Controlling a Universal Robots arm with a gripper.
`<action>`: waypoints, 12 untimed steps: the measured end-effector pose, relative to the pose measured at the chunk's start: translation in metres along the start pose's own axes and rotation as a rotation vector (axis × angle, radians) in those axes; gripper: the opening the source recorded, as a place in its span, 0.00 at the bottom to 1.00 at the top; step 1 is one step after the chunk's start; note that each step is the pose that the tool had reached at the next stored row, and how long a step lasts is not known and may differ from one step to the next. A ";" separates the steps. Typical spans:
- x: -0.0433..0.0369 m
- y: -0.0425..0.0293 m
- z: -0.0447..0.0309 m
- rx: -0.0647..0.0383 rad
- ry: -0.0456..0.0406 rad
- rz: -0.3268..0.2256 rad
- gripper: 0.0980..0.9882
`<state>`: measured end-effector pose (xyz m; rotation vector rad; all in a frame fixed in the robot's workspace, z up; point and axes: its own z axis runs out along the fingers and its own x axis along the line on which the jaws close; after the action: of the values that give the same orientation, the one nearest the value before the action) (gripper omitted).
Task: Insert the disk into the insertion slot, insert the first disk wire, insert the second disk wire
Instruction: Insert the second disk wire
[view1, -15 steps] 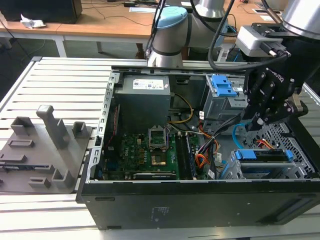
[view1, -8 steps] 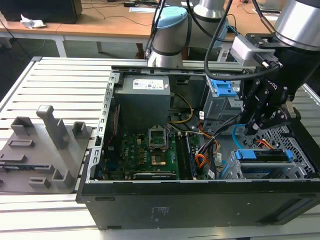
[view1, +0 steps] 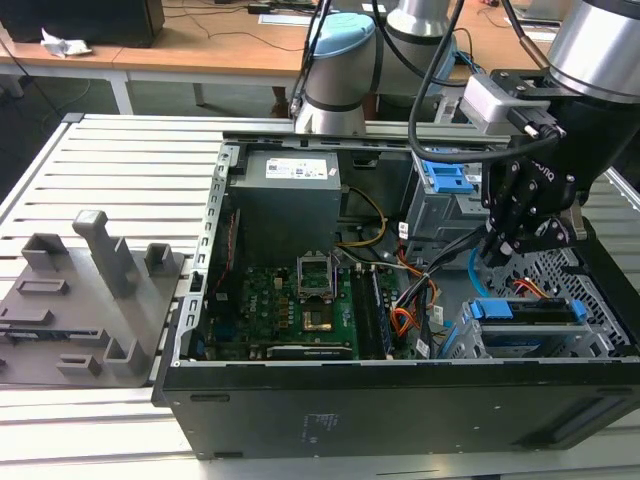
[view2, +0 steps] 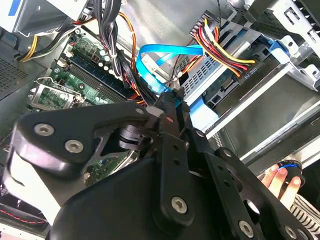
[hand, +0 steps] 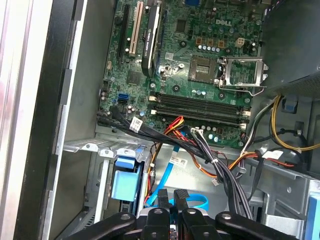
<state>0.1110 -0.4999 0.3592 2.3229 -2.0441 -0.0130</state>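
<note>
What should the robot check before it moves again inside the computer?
1. Disk in its place: ok. The disk sits in the insertion slot.
2. Orange wire bundle plugged in: ok. Its black plug sits against the disk's end.
3. Hold on the light-blue cable: ok. The fingers are shut on its end.
4. Light-blue cable's plug seated in the disk: cannot tell. The fingers hide it.
5. Nobody too close: not ok. A person's hand is beside the case, near the arm.
</note>
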 end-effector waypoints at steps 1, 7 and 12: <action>0.0000 0.0000 0.0000 0.000 0.0001 0.000 0.07; 0.0043 0.0007 0.0001 0.000 0.0003 0.000 0.07; 0.0291 0.0037 0.0009 0.000 0.0003 0.000 0.07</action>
<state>0.1110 -0.5293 0.3592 2.3228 -2.0439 -0.0127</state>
